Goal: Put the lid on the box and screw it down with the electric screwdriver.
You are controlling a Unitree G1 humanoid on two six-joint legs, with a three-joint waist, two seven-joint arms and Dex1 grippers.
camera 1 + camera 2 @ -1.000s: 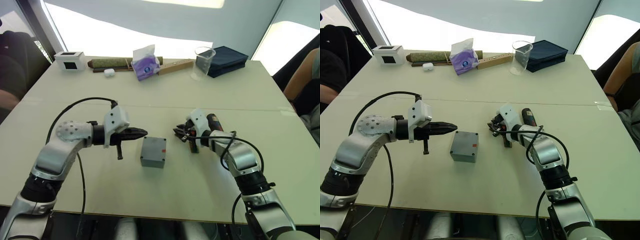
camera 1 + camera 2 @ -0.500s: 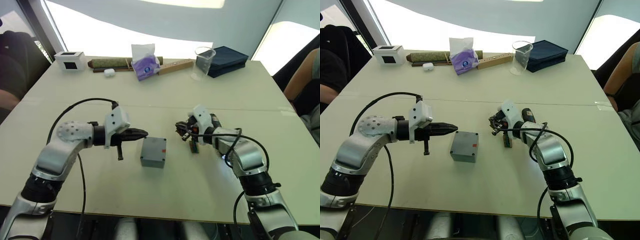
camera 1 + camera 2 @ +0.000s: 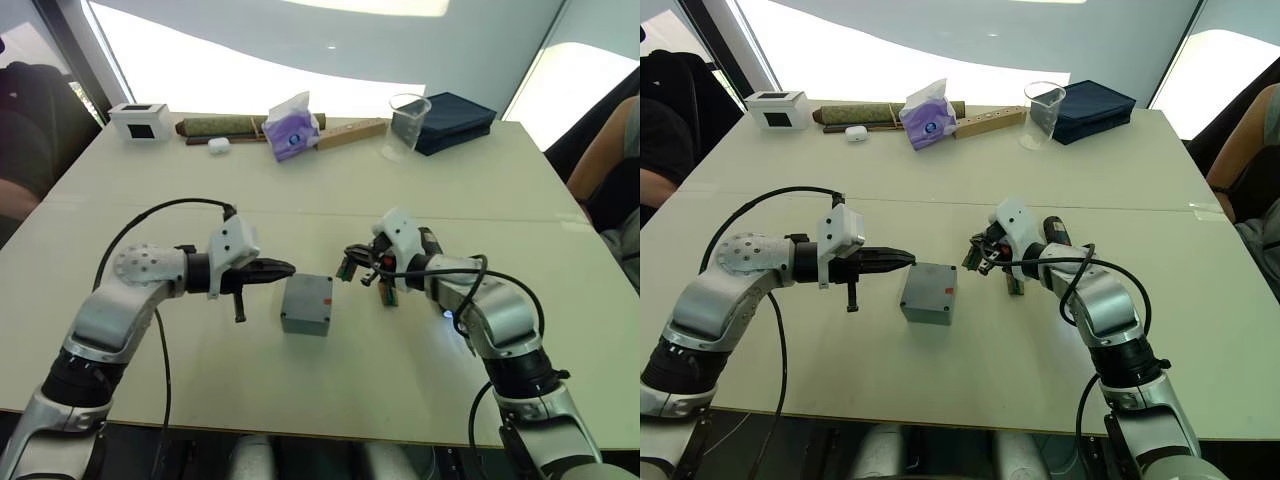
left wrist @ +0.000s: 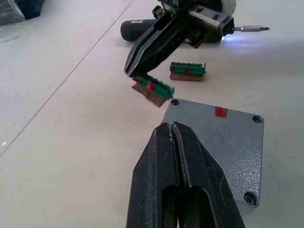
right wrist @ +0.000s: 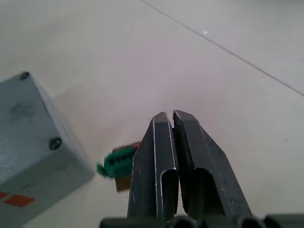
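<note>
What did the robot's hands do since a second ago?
The right gripper lifted a small green circuit board off the table and carried it toward the box. The left gripper stayed shut beside the box; the electric screwdriver stayed lying.

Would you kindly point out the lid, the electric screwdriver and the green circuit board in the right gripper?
lid (image 4: 216, 137): left wrist view, on its bare grey face.
electric screwdriver (image 4: 137, 28): left wrist view, on its black body.
green circuit board (image 4: 153, 88): left wrist view, on its green top edge, at the right gripper's fingertips.
</note>
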